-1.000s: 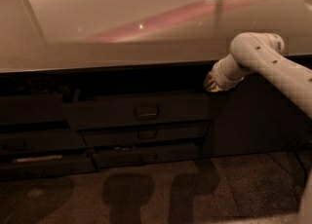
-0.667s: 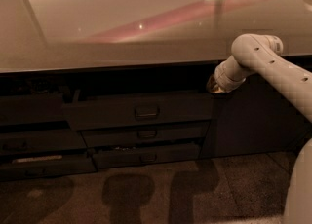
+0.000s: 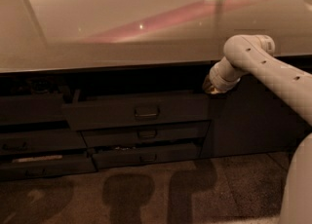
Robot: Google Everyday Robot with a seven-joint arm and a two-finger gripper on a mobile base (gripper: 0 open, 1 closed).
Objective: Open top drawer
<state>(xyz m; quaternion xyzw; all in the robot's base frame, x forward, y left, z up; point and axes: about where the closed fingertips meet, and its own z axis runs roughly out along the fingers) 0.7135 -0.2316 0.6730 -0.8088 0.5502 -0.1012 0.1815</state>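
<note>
The top drawer (image 3: 112,113) is the widest dark grey front of the stack under the counter, with a small loop handle (image 3: 147,114) at its centre. It stands out a little from the cabinet, and a dark gap shows above it. My gripper (image 3: 211,87) is at the end of the pale arm (image 3: 263,67) that reaches in from the right. It sits at the drawer's upper right corner, just under the counter's edge and well right of the handle. The wrist hides most of it.
A pale glossy countertop (image 3: 146,18) fills the upper half. Two slimmer drawer fronts (image 3: 146,134) (image 3: 146,157) lie below the top drawer, more dark fronts (image 3: 34,140) to the left, and a dark cabinet door (image 3: 253,116) on the right. A speckled floor (image 3: 146,194) runs along the bottom.
The arm's lower part has come further into view at the bottom right. The gripper has shifted only slightly, and the drawer front looks the same.
</note>
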